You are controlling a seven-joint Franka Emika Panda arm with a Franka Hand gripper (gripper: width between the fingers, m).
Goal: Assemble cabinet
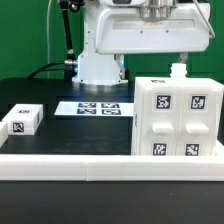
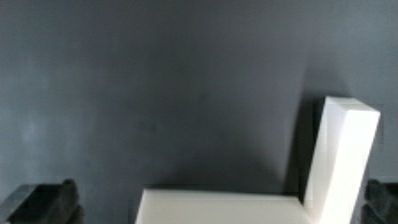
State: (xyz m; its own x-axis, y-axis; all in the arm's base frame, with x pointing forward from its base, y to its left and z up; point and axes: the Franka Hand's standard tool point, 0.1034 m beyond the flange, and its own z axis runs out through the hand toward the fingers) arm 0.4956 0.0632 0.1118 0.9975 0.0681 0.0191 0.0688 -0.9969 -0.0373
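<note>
The white cabinet body (image 1: 178, 120) stands on the black table (image 1: 70, 135) at the exterior view's right, and the wrist view shows its white panel (image 2: 343, 150) between the gripper's (image 2: 214, 203) dark fingers (image 2: 45, 203), which are spread wide apart, one just beside it, clamping nothing.

White cabinet body (image 1: 178, 118) with black-and-white tags (image 1: 161, 101), small white tagged block (image 1: 22, 121), black table (image 1: 80, 135), perhaps dark grey

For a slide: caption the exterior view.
Panda arm over the tagged white cabinet body; a small tagged block and the marker board lie apart.
</note>
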